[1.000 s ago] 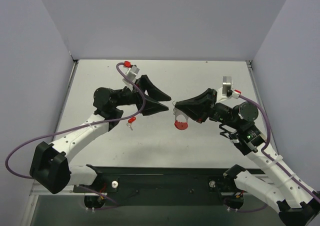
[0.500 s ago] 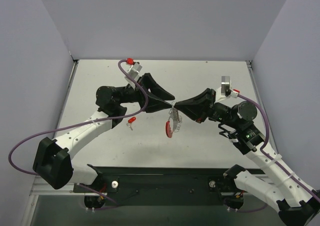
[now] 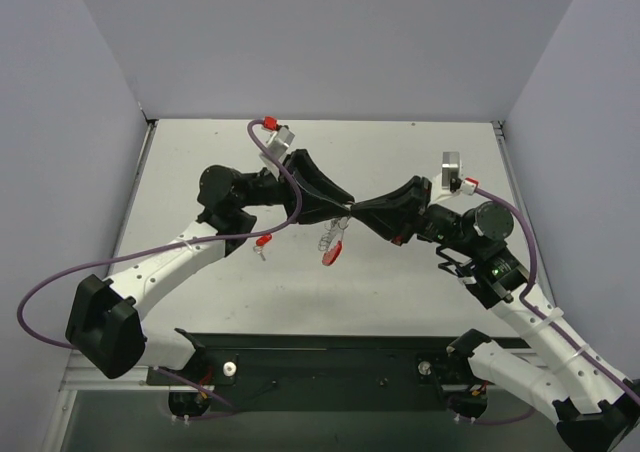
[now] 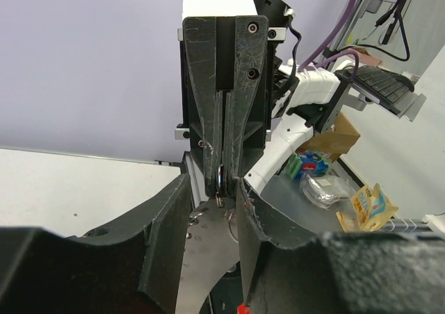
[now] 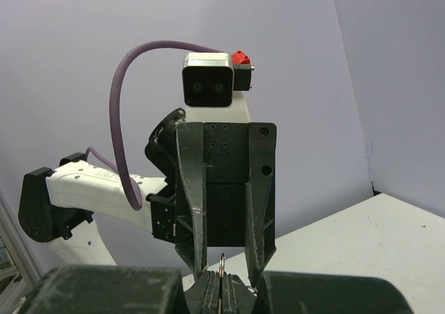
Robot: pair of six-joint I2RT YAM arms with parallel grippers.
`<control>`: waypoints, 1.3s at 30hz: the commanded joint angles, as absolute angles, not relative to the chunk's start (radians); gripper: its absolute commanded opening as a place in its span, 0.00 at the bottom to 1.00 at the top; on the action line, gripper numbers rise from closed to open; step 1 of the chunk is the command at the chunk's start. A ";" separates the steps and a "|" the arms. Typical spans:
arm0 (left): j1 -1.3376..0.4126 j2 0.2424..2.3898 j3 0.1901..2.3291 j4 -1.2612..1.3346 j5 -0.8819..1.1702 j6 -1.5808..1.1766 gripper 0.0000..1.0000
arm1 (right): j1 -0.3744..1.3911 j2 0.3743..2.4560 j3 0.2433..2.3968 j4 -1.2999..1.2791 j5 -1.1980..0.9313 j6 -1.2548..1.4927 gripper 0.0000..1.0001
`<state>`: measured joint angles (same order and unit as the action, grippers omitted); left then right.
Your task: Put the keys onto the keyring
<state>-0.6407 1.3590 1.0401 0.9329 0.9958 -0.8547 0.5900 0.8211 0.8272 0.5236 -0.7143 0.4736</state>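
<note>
Watching what looks like a handover | right fingers (image 4: 205,119) pinched shut on keyring (image 3: 329,253), band dangling | left fingers (image 4: 167,230) half-open around it, holding nothing | seat left squarely before right lets go

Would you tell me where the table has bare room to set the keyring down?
Bare table runs along the back wall, and again between the hanging keyring and the near black rail. Crowded: the centre, where left gripper meets right gripper, and around the key.
</note>
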 commanded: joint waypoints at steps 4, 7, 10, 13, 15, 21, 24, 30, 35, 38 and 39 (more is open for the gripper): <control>-0.646 1.336 1.101 0.905 0.991 -0.818 0.41 | 0.594 0.822 0.854 0.569 -0.769 0.440 0.00; -0.646 1.325 1.111 0.852 0.992 -0.785 0.41 | 0.594 0.821 0.864 0.537 -0.778 0.422 0.00; -0.646 1.321 1.114 0.825 1.000 -0.764 0.40 | 0.594 0.821 0.873 0.511 -0.790 0.413 0.00; -0.646 1.313 1.111 0.827 1.012 -0.762 0.40 | 0.594 0.818 0.873 0.500 -0.792 0.407 0.00; -0.644 1.304 1.112 0.825 1.015 -0.761 0.41 | 0.594 0.816 0.874 0.495 -0.793 0.403 0.00; -0.644 1.295 1.126 0.723 1.029 -0.697 0.42 | 0.594 0.815 0.888 0.477 -0.807 0.399 0.00; -0.644 1.273 1.156 0.552 1.025 -0.579 0.45 | 0.594 0.821 0.917 0.428 -0.830 0.371 0.00; -0.638 1.235 1.232 0.197 1.005 -0.350 0.51 | 0.592 0.885 1.067 0.093 -0.935 0.201 0.00; -0.630 1.213 1.278 0.034 1.006 -0.253 0.52 | 0.592 0.953 1.211 -0.155 -1.008 0.028 0.00; -0.629 1.207 1.316 -0.084 1.008 -0.198 0.52 | 0.594 0.985 1.262 -0.306 -1.014 -0.043 0.00; -0.629 1.204 1.325 -0.110 1.006 -0.186 0.52 | 0.592 0.991 1.296 -0.389 -1.009 -0.093 0.00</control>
<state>-0.6369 1.2297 1.2453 0.0937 1.0088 -0.3031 0.5900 0.9688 1.1904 -0.1394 -0.9398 0.0937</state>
